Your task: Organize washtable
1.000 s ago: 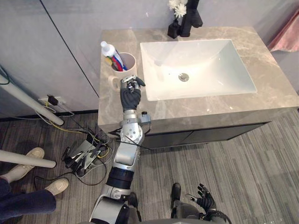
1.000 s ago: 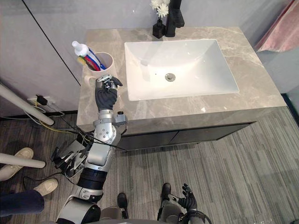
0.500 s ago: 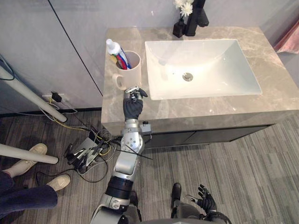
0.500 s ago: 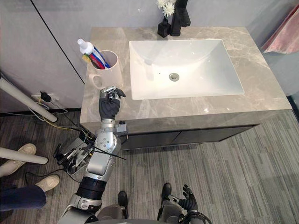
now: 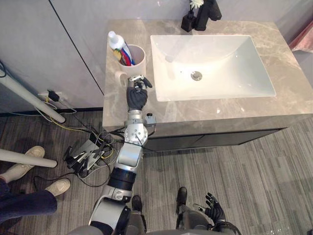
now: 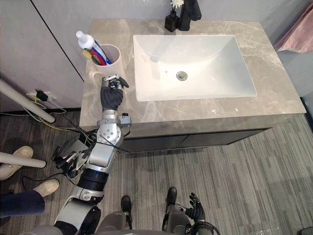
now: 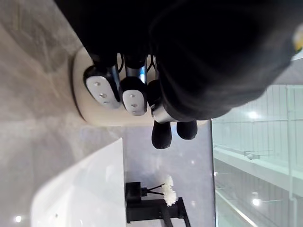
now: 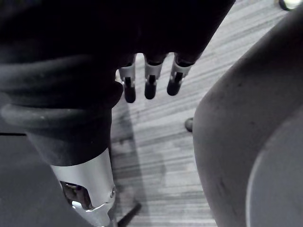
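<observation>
Your left hand [image 5: 137,94] rests over the countertop [image 5: 288,100] just beside the cream mug [image 5: 138,65]. The mug stands at the counter's left edge, between the wall panel [image 5: 73,44] and the white basin [image 5: 244,85], with a toothpaste tube [image 5: 116,42] and toothbrushes [image 5: 128,58] in it. The hand's fingers are bent inward with nothing between them, and you cannot tell whether their tips touch the mug or its handle [image 5: 119,77].

The risk, as I judge it, is a nudge. The tall tube leaning out probably makes the mug top-heavy, so a push low on its side could tip it or slide it off the left edge. Below that edge lie a power strip and cables [image 5: 82,155], and a person's shoes [image 5: 23,168] are near. The black faucet [image 5: 210,9] and small flower vase [image 5: 188,22] stand side by side at the back. Your right hand [image 5: 213,213] hangs low over the floor, fingers loose and empty
</observation>
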Motion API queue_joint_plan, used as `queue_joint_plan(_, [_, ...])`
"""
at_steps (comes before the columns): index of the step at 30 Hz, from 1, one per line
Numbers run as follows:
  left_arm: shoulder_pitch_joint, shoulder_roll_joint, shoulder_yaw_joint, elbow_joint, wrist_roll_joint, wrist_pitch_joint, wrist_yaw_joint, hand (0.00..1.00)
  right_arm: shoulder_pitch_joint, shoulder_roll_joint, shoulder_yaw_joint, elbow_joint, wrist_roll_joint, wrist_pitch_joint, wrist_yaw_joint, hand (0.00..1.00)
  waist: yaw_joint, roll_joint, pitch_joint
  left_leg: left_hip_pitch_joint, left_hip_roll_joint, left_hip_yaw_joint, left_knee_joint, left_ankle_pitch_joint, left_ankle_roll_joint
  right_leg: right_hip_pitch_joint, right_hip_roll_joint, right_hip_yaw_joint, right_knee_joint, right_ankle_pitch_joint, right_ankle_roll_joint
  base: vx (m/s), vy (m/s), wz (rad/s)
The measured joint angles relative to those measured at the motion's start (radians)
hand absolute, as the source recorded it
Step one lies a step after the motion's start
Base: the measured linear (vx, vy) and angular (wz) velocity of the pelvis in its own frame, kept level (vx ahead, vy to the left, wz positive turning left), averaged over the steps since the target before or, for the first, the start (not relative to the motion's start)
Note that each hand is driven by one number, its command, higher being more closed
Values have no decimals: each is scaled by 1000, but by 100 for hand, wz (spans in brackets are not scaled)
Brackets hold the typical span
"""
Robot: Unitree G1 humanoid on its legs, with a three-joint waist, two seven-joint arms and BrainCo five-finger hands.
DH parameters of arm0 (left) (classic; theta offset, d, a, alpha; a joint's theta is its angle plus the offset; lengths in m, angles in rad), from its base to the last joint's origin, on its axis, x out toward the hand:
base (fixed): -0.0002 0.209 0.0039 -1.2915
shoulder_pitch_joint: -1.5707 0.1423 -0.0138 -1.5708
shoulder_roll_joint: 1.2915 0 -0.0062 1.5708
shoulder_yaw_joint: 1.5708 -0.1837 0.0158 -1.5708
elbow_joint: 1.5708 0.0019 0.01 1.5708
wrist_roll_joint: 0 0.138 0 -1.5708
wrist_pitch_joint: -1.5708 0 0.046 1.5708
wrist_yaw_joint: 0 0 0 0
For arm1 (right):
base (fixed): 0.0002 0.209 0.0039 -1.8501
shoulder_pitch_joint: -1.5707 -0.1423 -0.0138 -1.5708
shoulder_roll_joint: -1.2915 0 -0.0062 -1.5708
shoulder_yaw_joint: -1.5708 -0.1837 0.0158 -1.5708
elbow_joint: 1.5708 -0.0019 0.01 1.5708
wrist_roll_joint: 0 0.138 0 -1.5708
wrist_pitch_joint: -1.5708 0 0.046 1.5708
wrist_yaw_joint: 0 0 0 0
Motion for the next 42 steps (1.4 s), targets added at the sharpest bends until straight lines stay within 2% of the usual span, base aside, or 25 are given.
queue_joint_plan(12, [-49,21,44,24,5,12,24,100,0,-7,14,-17,19,-5,1,0,0,0,33,-27,14,-2,30,-2,-3,-18,11,2,10,7,-10,-24,-10,-1])
queue_joint_plan(17, [-132,57,40,69,5,13,27,100,0,-16,23,-37,27,-17,1,0,0,-1,69,-38,15,-4,41,-1,-3,-23,11,2,10,13,-16,-43,-8,0])
queue_joint_plan(27, [-282,118,28,148,-6,14,32,100,0,-22,37,-50,39,-20,1,0,-2,-11,89,-71,16,-4,58,-1,-3,-49,11,4,9,23,-18,-3,0,0])
queue_joint_plan(31, [-349,129,28,188,-17,14,32,100,0,-23,38,-59,41,-20,1,0,-1,-14,107,-79,17,-4,67,-1,-3,-53,11,5,9,29,-20,-16,1,-1])
queue_joint_plan(38, [-506,212,15,291,-62,14,30,100,-1,-23,45,-80,69,-22,1,0,-2,-26,149,-118,22,3,89,-1,-3,-88,14,17,8,46,-24,-38,-2,-4])
queue_joint_plan(42, [-564,225,6,340,-83,14,27,100,-1,-25,52,-80,84,-24,0,0,-4,-29,155,-128,31,2,95,-1,-3,-93,14,15,7,47,-25,-4,-2,-1])
